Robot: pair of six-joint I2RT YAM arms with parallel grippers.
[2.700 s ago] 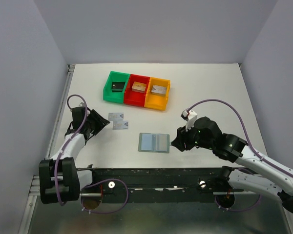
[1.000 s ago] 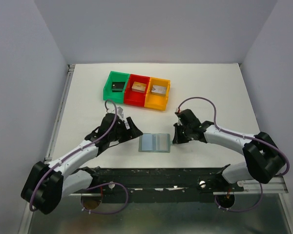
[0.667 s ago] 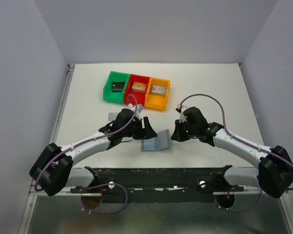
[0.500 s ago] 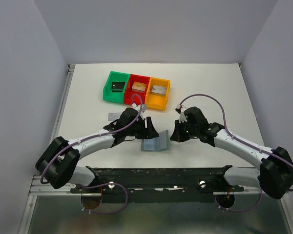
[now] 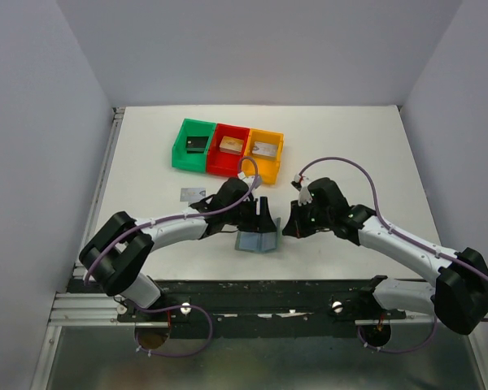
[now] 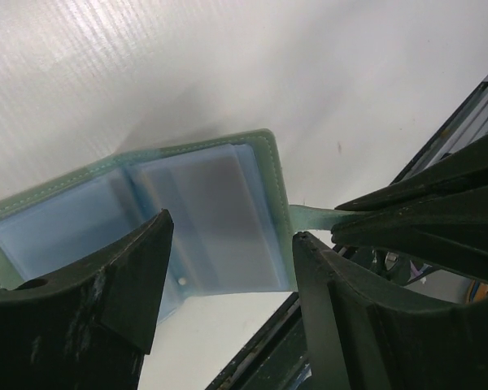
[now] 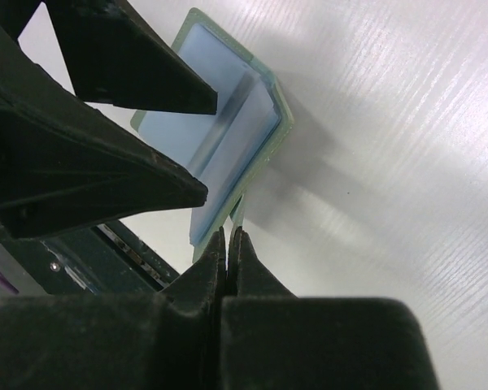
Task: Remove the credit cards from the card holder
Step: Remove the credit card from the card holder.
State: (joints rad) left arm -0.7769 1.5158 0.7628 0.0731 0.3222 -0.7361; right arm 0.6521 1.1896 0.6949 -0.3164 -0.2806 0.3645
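Left gripper has advanced over the card holder, jaws apart. Right gripper clamps its side tab.

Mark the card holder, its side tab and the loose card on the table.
card holder (image 6: 211,211): left wrist view, right inner pocket.
side tab (image 6: 311,216): left wrist view, middle of the strip.
loose card (image 5: 193,193): top external view, middle of its face.

A: Which colours are seen on the card holder?
B: A grey-green cover is shown, with pale blue translucent pockets.
A: And behind it?
B: A green bin, a red bin and an orange bin. Left of it, a silvery-grey card is seen. The worktop is white and faintly ribbed. The left tool and right tool are black.
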